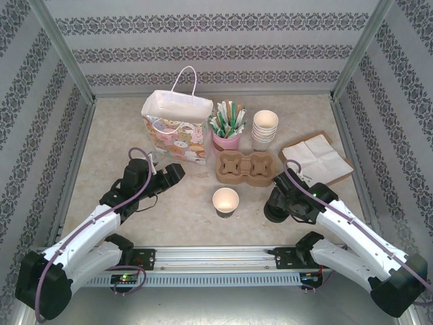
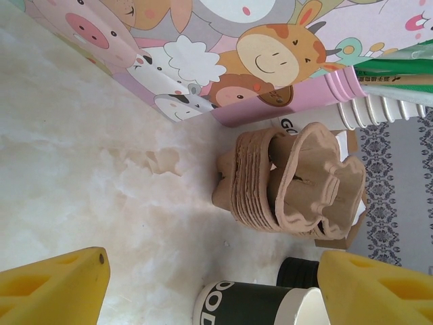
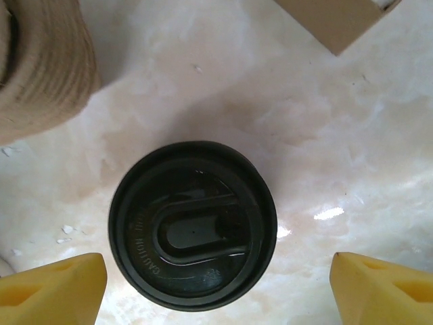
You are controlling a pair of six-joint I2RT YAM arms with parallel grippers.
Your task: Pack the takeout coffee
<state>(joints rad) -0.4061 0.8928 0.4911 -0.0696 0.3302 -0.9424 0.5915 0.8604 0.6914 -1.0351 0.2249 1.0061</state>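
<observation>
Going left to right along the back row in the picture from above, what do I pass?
First the cartoon-animal paper gift bag → pink cup stuffed with green and white sticks → stack of white paper cups → white paper napkins on brown cardboard.

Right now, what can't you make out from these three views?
Rest of the lid stack under the black lid: right wrist view, the lid hides it; top view, the right arm mostly covers it.
Open cup: left wrist view, bottom edge cuts it off, print incomplete.
Gift bag's inside: top view, its walls hide it.
Print on sticks in the pink cup: top view, too small.
</observation>
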